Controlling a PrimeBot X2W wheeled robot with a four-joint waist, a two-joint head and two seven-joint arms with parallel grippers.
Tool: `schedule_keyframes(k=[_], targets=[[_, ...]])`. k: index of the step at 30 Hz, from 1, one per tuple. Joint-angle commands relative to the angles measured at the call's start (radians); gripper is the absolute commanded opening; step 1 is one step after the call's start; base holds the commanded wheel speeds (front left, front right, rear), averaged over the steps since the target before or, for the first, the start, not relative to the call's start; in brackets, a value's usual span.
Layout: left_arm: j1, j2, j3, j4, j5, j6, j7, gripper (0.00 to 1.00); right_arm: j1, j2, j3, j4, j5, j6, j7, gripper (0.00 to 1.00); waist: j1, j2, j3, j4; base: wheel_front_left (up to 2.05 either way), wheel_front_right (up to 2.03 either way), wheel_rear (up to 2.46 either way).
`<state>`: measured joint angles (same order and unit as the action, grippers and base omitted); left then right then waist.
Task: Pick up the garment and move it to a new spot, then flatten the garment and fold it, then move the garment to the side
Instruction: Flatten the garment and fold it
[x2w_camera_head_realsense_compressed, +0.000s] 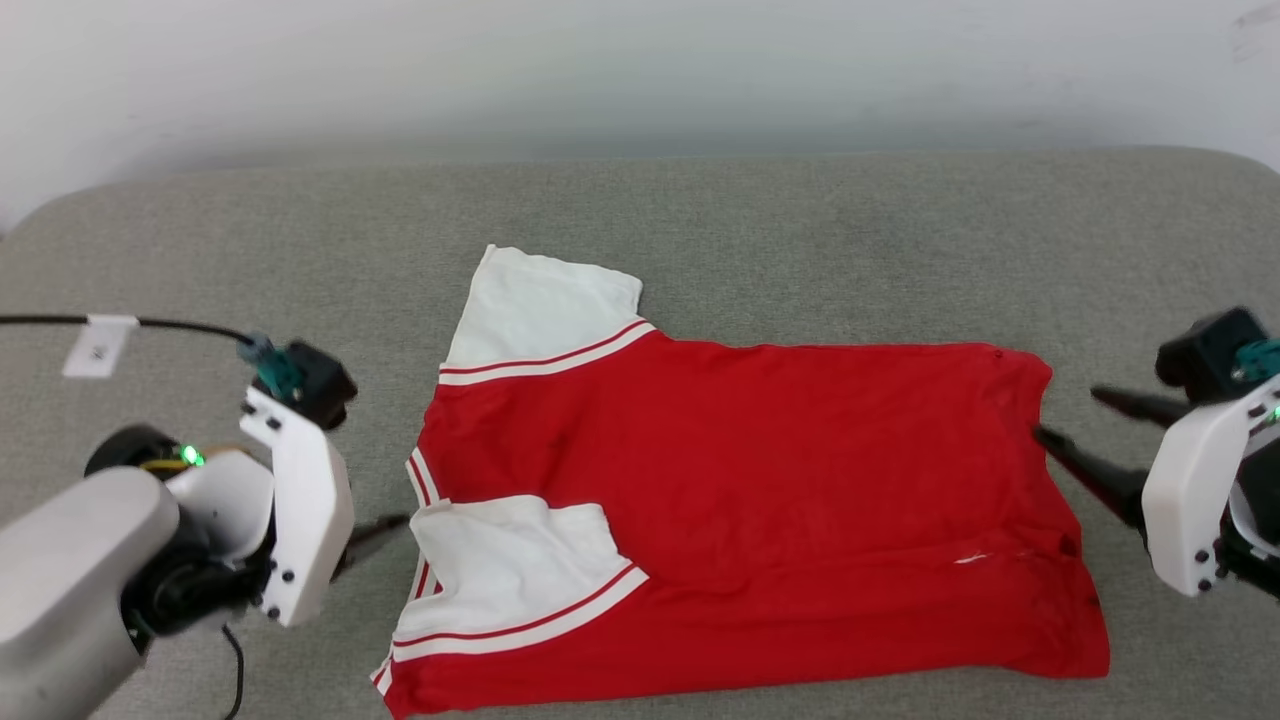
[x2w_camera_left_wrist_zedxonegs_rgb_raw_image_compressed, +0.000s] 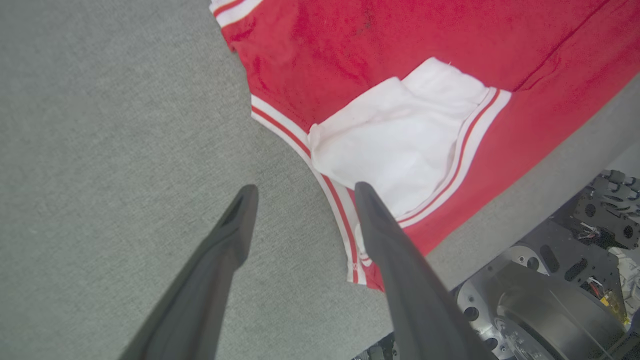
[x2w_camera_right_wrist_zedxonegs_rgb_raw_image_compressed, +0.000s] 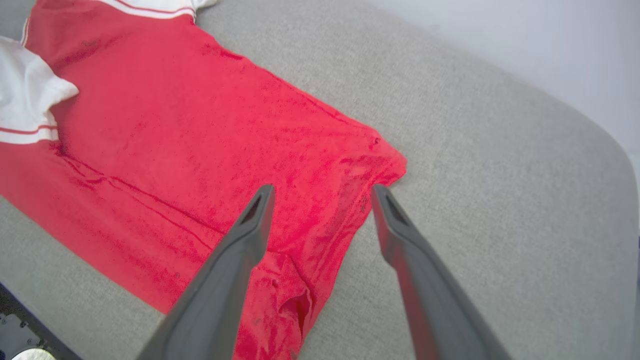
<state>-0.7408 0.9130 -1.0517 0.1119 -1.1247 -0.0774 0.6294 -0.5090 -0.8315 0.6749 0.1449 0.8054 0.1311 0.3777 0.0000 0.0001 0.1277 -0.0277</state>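
**A:** We are looking down from the head at a grey fabric worktop (x2w_camera_head_realsense_compressed: 800, 220) running up to a pale wall (x2w_camera_head_realsense_compressed: 640, 70). The garment (x2w_camera_head_realsense_compressed: 750, 480) is lying in the middle of it, spread out with its plain red side up.

**B:** Then we are judging the move and the flattening as done. The near white sleeve (x2w_camera_head_realsense_compressed: 500, 550) is lying turned in over the red body, so a first fold seems to be in. The far sleeve (x2w_camera_head_realsense_compressed: 540, 310) is sticking out, and we are counting the remaining folds and the shift to the side as left to do.

**A:** The left tool (x2w_camera_head_realsense_compressed: 392, 524) is hanging just beside the shoulder end, and the right tool (x2w_camera_head_realsense_compressed: 1067, 413) just beside the hem end.

**B:** Along the left wrist, we are seeing both fingers standing wide apart with nothing between them. One is hovering over bare grey fabric and the other is crossing the striped trim (x2w_camera_left_wrist_zedxonegs_rgb_raw_image_compressed: 285, 131). We are able to tell that it is not touching.

**A:** Along the right wrist, we are again finding the jaws wide and gripping nothing. One finger is lying over the red hem corner (x2w_camera_right_wrist_zedxonegs_rgb_raw_image_compressed: 380, 162), the other over the worktop just beside it.

**B:** So we are calling both tools empty, with the garment resting free on the worktop.
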Motion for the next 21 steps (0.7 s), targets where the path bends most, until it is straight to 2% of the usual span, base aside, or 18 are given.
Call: schedule_keyframes(k=[1, 4, 8, 13, 17, 21], targets=[[-0.015, -0.002, 0.011, -0.002, 0.005, 0.010, -0.011, 1.00, 0.019, 0.016, -0.023, -0.009, -0.023, -0.001, -0.023, 1.00, 0.0000, -0.0001, 0.000, -0.005, 0.00, 0.00, 0.00], [-0.060, -0.008, 0.043, 0.008, 0.023, 0.027, -0.039, 1.00, 0.046, 0.068, -0.142, -0.042, -0.106, -0.001, -0.111, 1.00, 0.0000, -0.0001, 0.013, -0.017, 0.00, 0.00, 0.00], [-0.128, -0.027, 0.075, 0.045, 0.050, 0.044, -0.060, 1.00, 0.120, 0.177, -0.331, -0.097, -0.242, -0.001, -0.218, 1.00, 0.0000, -0.0001, 0.045, -0.038, 0.00, 0.00, 0.00], [-0.220, -0.060, 0.104, 0.104, 0.036, 0.036, -0.022, 1.00, 0.236, 0.317, -0.505, -0.241, -0.391, -0.001, -0.275, 1.00, 0.0000, -0.0001, 0.105, -0.065, 0.00, 0.00, 0.00], [-0.299, -0.089, 0.124, 0.154, 0.004, 0.040, 0.047, 1.00, 0.315, 0.411, -0.584, -0.370, -0.479, -0.001, -0.270, 1.00, 0.0000, -0.0001, 0.166, -0.090, 0.00, 0.00, 0.00], [-0.399, -0.110, 0.137, 0.205, -0.023, 0.038, 0.149, 1.00, 0.357, 0.474, -0.606, -0.474, -0.532, -0.001, -0.246, 1.00, 0.0000, -0.0001, 0.237, -0.119, 0.00, 0.00, 0.00]])
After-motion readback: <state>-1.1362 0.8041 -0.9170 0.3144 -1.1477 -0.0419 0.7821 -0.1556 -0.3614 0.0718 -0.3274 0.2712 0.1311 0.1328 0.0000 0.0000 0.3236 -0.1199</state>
